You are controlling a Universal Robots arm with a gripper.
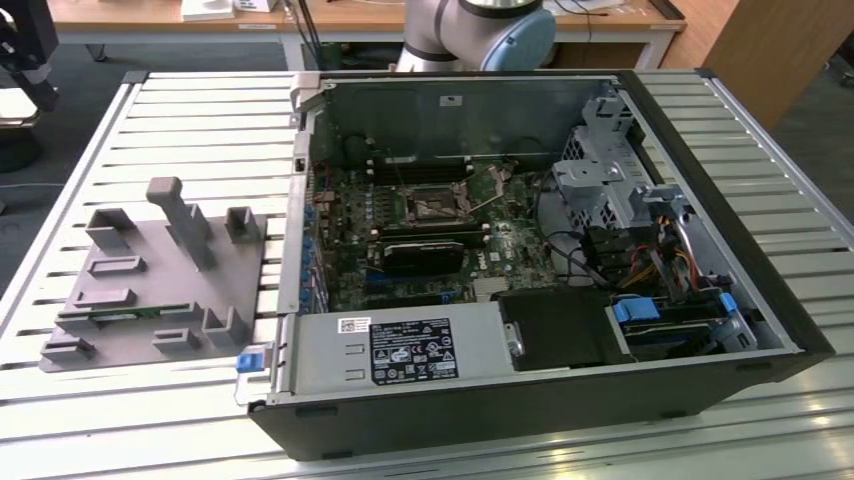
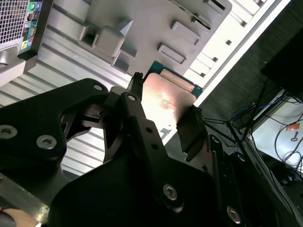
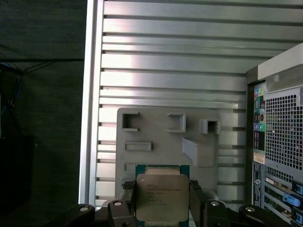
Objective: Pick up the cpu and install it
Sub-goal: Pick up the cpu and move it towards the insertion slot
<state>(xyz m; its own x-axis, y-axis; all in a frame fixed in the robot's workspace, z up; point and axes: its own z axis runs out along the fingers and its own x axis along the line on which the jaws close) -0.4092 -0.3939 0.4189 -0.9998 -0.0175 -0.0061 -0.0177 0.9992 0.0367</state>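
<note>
The cpu [image 3: 160,198], its metal top facing the first wrist view, is pinched between the two black fingers [image 3: 195,196] of the hand [image 3: 161,187], one finger on each of two opposite edges. It hangs in the air above a grey holder tray [image 3: 165,142]. The tray lies on the slatted worktop [image 3: 165,71] beside the open computer case [image 1: 534,250]. Inside the case, the black socket [image 1: 434,205] sits on the motherboard [image 1: 400,250].

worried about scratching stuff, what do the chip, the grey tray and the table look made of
The chip in the gripper: shiny metal lid with glare, on a green board edge. The grey tray: matte, uniform, likely moulded or printed plastic. The table: ribbed silvery slats with a sheen, probably aluminium.
</note>
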